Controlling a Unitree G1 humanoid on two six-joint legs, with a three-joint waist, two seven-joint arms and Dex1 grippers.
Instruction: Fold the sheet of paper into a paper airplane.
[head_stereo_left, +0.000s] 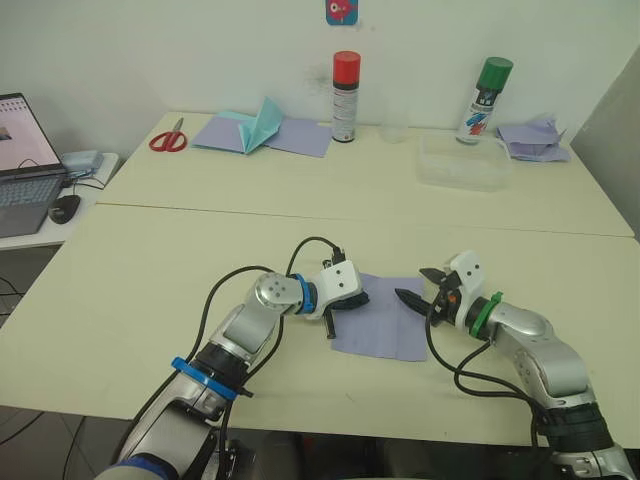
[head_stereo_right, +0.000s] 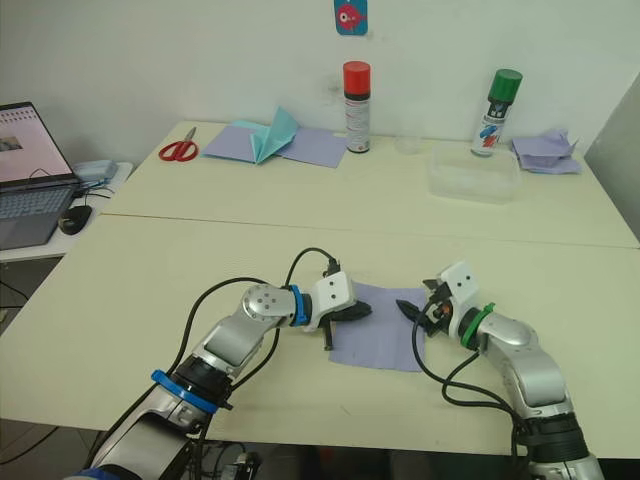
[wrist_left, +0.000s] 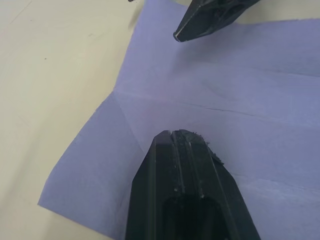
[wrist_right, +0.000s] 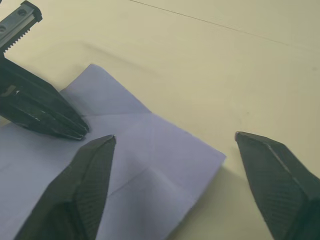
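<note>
Sheet of paper (head_stereo_left: 380, 315) lies flat on worktop (head_stereo_left: 150, 290), creased only, wings unfolded; left end effector (head_stereo_left: 345, 300) closed, pressing at its 9 o'clock edge; right end effector (head_stereo_left: 420, 288) wide at 3 o'clock.

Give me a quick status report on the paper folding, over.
Left gripper shut, tip pressed on the sheet of paper. Right gripper open, straddling the sheet's corner. Sheet flat on the table, creased, no airplane yet. Nothing in the way.
</note>
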